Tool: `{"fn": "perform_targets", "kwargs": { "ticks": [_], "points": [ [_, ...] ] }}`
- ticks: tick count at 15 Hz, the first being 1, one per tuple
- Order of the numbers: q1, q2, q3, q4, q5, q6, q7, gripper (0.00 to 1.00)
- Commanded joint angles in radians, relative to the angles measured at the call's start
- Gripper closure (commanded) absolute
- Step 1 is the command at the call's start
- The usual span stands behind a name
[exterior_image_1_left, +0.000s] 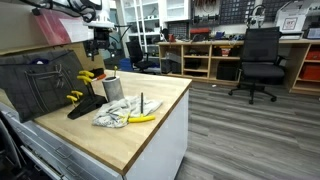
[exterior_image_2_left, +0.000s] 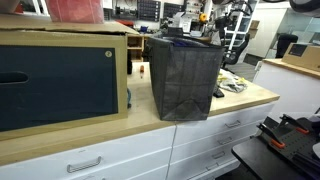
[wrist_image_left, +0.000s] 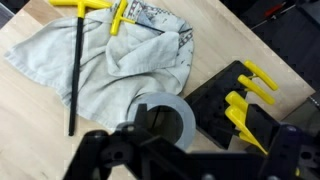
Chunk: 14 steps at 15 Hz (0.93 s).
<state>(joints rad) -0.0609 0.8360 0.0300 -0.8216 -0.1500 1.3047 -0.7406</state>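
In the wrist view the end effector (wrist_image_left: 190, 160) sits at 6 o'clock, jaws wide apart and holding nothing. Just beyond it a cup (wrist_image_left: 160, 115) stands at the edge of the cloth (wrist_image_left: 100, 70), with a rack (wrist_image_left: 240, 105) at 3 o'clock and a hex key (wrist_image_left: 75, 75) at 10. The cup looks like thin metal, probably light, stiff and slick, so gripping across its wall seems best. An exterior view shows the cup (exterior_image_1_left: 112, 88) upright on the counter (exterior_image_1_left: 150, 125). A dark box (exterior_image_2_left: 185, 78) hides it elsewhere.

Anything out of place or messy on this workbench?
A grey cloth lies crumpled on the wooden table, and two yellow T-handle tools lie loose on it, while others sit in the black holder beside the metal can. Nothing looks spilled or damaged.
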Motion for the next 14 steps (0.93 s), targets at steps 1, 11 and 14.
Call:
{"fn": "perform_targets", "kwargs": {
  "ticks": [1,11,14],
  "points": [
    [0.003,-0.018,0.007,-0.022,-0.004,0.09,-0.017,0.0],
    [0.003,0.11,0.026,0.093,-0.005,0.093,-0.149,0.0],
    [-0.001,0.11,0.03,0.124,0.0,0.097,-0.153,0.0]
  ]
}}
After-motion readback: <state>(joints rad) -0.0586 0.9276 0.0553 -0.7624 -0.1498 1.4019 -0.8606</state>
